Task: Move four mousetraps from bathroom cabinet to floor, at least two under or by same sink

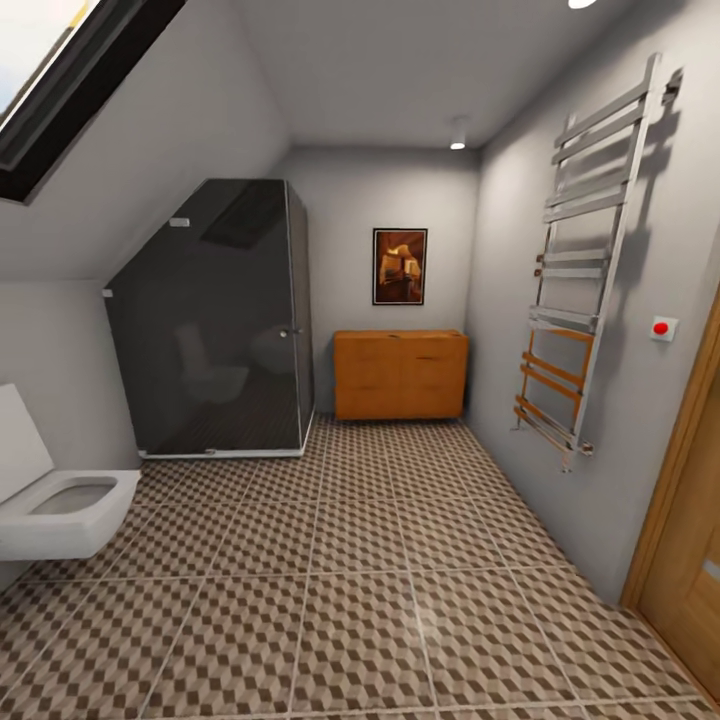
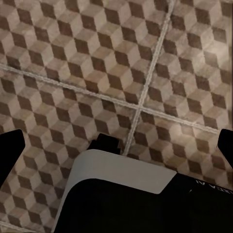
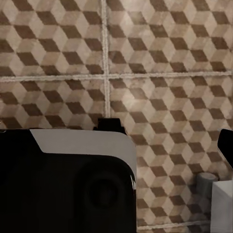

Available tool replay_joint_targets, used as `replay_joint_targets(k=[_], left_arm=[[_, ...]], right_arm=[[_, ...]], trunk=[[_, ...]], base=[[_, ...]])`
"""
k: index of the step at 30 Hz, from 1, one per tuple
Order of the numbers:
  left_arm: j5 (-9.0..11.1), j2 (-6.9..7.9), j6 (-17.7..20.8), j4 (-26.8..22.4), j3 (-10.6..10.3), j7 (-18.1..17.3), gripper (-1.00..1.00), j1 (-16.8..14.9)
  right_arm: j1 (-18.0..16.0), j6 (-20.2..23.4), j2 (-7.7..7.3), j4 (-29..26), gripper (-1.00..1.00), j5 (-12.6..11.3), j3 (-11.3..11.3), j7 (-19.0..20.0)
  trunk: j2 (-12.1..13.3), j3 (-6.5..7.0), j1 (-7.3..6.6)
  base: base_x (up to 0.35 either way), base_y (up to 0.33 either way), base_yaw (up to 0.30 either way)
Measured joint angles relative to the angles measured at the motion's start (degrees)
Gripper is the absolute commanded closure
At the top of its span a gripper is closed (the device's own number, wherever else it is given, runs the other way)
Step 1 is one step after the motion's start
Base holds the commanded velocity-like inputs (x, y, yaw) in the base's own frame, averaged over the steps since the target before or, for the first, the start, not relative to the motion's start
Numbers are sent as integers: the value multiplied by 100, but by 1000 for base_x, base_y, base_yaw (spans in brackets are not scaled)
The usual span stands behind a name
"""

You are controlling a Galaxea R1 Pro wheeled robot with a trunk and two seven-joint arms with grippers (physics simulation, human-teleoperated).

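Orange-brown cabinet point(image 1: 400, 374) far off, drawers shut, contents hidden.

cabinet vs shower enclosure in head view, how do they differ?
The cabinet is low, wide, opaque orange-brown wood; the shower enclosure is tall, dark tinted glass with a slanted top under the sloped ceiling. The cabinet sits against the far wall below a framed picture; the enclosure fills the far left corner. Both stand on the bathroom floor.

Cabinet point(image 1: 400, 374) — centre of frame, against the far wall, standing on the bathroom floor point(image 1: 360, 590). Shower enclosure point(image 1: 212, 320) just left of it; framed picture point(image 1: 399, 266) on the wall above. Toilet point(image 1: 55, 500) — lower left edge. Towel rail point(image 1: 580, 270) on the right wall; door point(image 1: 690, 560) at lower right.
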Motion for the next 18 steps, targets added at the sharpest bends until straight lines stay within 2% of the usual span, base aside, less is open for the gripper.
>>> replay_joint_targets(k=[18], left_arm=[[-24, -23, 22, 7, -6, -7, -100, 0]], right_arm=[[-3, 0, -23, 0, -100, -42, -8, -8]], trunk=[[0, 0, 0]], base=[[327, 0, 1]])
